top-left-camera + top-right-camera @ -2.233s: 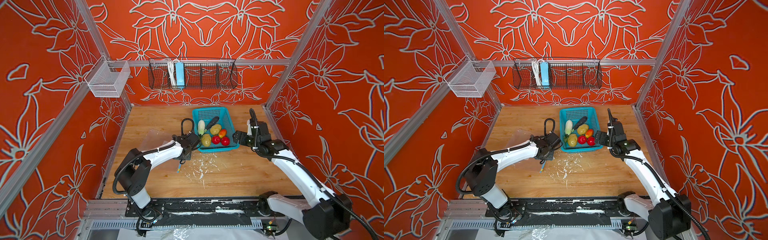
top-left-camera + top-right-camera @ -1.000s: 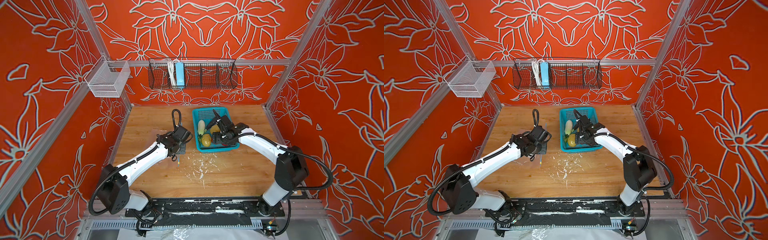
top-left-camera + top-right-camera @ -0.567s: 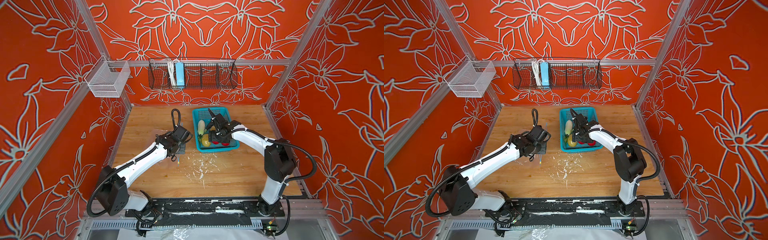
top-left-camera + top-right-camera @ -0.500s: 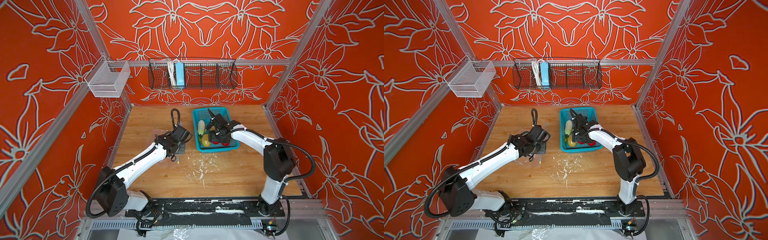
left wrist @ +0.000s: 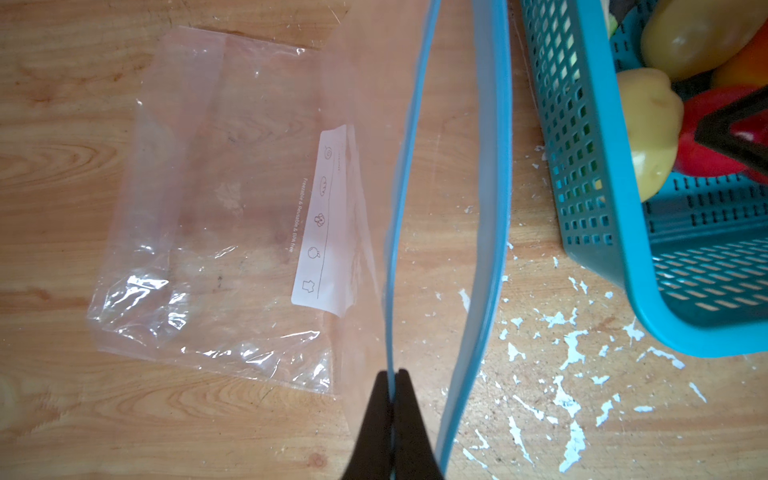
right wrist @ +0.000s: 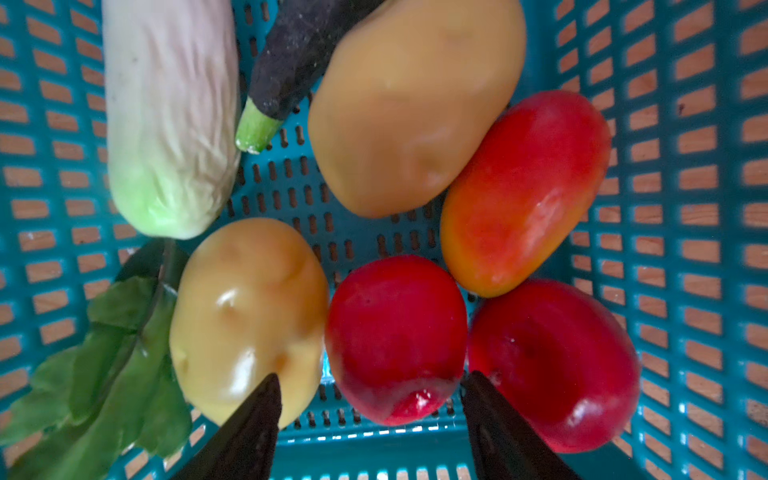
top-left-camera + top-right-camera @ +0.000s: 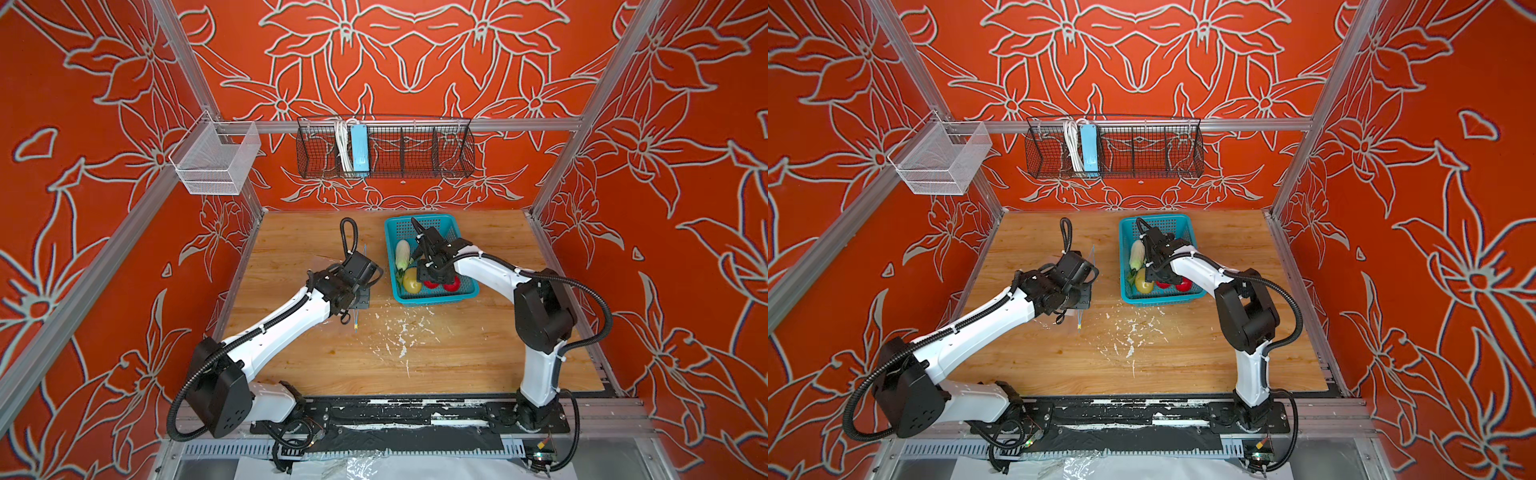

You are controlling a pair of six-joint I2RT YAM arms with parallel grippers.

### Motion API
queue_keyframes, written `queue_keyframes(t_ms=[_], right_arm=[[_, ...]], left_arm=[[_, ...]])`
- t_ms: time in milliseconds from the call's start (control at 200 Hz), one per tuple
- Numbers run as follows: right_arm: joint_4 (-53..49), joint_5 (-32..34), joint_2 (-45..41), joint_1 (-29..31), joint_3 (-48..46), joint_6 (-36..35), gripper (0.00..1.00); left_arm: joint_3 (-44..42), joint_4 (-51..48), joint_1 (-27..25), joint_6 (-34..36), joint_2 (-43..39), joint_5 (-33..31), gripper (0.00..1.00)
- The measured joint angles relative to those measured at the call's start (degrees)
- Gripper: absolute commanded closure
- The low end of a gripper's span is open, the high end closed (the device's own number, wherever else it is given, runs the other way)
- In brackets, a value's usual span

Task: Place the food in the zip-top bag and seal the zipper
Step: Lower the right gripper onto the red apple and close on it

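Left gripper (image 5: 392,380): pinched shut on the zipper (image 5: 409,166), so one lip is lifted and the mouth is held open toward the basket (image 5: 598,174).
Bag (image 5: 216,199): laid flat just beside the basket; nothing is seen inside.
Right gripper (image 6: 370,382): set low inside the basket, jaws spread either side of a tomato (image 6: 395,332), not closed on it.
Basket contents: potatoes (image 6: 249,316), tomatoes, fruit (image 6: 523,191), eggplant (image 6: 291,54), leafy vegetable (image 6: 170,112); none is judged bagged.

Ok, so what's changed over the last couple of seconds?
The right pincer swung in from beside the teal basket and came down into it; its jaws now straddle a red tomato, not yet closed. The left pincer stays shut on the zip-top bag at its mouth edge; nothing has left the basket.
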Motion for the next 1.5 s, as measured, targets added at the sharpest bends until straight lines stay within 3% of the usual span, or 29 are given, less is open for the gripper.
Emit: queue_keyframes(t_ms=[290,691,1216,1296,1501], right_arm=[[1.31,0.22,0.94,-0.15,-0.20,1.11,0.34],[2.51,0.24,2.82,-0.74,-0.17,1.11,0.28],[4.22,0.17,4.02,-1.11,-0.20,1.11,0.34],[4.37,0.17,4.02,-1.11,-0.20,1.01,0.39],[4.63,0.17,4.00,-1.11,-0.35,1.05,0.42]], left_arm=[[-1.09,-0.42,0.00,-0.81,-0.70,-0.02,1.00],[-1.42,-0.39,0.00,-1.88,-1.05,0.02,1.00],[-1.97,-0.42,0.00,-2.34,-1.27,0.00,1.00],[-2.05,-0.37,0.00,-2.58,-1.29,-0.04,1.00],[-3.02,-0.31,0.00,-3.19,-1.70,-0.20,1.00]])
